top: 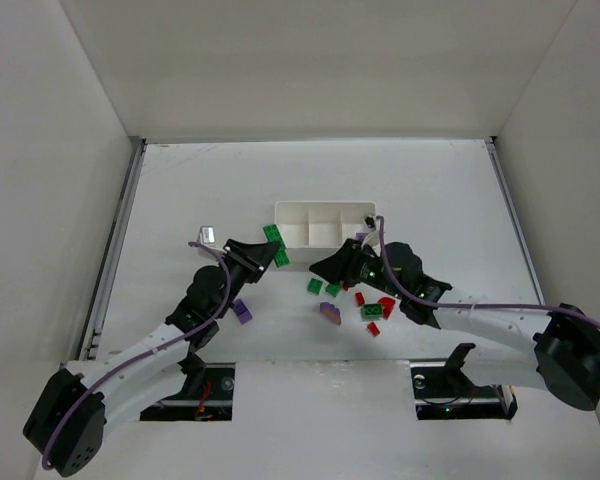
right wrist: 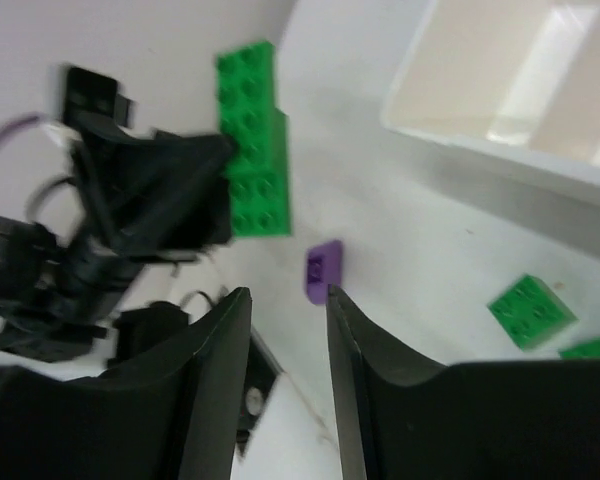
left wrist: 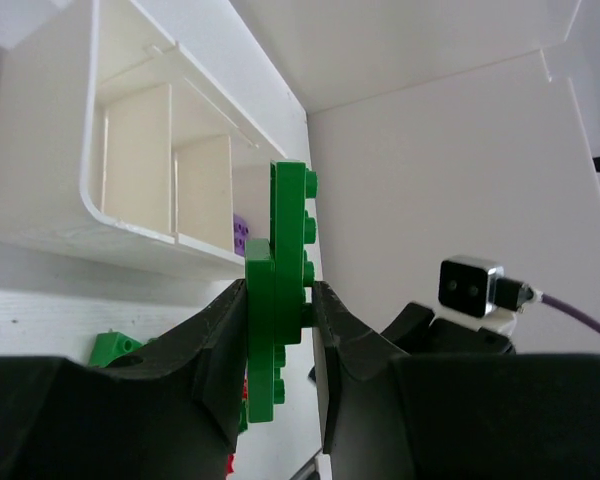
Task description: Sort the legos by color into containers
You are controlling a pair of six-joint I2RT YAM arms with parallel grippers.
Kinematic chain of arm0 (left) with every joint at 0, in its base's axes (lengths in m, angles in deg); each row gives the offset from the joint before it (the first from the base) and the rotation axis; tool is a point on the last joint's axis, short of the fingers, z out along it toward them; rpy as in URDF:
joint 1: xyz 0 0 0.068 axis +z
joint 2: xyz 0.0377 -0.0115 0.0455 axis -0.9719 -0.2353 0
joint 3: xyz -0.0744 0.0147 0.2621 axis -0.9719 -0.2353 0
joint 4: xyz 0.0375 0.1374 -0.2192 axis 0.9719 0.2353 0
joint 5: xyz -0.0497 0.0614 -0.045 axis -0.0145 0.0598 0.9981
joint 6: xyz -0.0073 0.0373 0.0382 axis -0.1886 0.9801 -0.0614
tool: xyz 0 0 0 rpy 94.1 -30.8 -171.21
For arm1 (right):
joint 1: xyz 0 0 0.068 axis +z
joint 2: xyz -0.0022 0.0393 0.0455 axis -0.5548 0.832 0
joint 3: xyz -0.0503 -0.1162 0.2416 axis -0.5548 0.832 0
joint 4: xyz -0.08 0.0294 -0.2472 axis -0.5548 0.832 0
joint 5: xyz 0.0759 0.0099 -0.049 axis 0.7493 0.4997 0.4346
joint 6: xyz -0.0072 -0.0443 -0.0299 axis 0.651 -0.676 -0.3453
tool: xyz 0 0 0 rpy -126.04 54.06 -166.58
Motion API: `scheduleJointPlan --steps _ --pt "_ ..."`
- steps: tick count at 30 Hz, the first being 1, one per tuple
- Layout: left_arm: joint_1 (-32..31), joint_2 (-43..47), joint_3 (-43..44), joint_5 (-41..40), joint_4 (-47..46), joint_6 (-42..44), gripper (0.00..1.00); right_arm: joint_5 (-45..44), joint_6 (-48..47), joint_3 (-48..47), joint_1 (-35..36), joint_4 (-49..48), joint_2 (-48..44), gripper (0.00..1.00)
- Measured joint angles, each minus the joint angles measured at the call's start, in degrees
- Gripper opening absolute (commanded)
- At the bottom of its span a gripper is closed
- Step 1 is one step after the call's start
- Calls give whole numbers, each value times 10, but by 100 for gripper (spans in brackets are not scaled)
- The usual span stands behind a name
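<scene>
My left gripper (left wrist: 280,292) is shut on a flat green lego (left wrist: 283,300) made of two stacked plates, held on edge just in front of the white three-compartment tray (left wrist: 40,215). A purple lego (left wrist: 240,236) lies in one of its compartments. From above, this green lego (top: 275,247) hangs near the left end of the tray (top: 325,212). My right gripper (right wrist: 288,295) is open with nothing between its fingers, hovering above the table near a small purple lego (right wrist: 323,271). Loose green (top: 314,286), red (top: 386,306) and purple (top: 329,312) legos lie below the tray.
Another purple lego (top: 242,311) lies beside the left arm. A green lego (right wrist: 528,310) sits on the table to the right of my right gripper. White walls enclose the table on three sides. The right arm's wrist camera (left wrist: 470,285) is close to my left gripper.
</scene>
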Motion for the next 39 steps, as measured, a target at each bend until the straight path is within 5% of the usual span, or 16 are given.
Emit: scheduleJointPlan --steps 4,7,22,39 --pt "20 16 0 0 19 19 20 -77 -55 -4 54 97 1 72" --pt "27 24 0 0 37 35 20 -141 -85 -4 96 160 1 81" --pt "31 30 0 5 67 68 20 -356 -124 -12 187 360 -14 80" --pt "31 37 -6 10 67 71 21 -350 -186 -88 144 410 112 93"
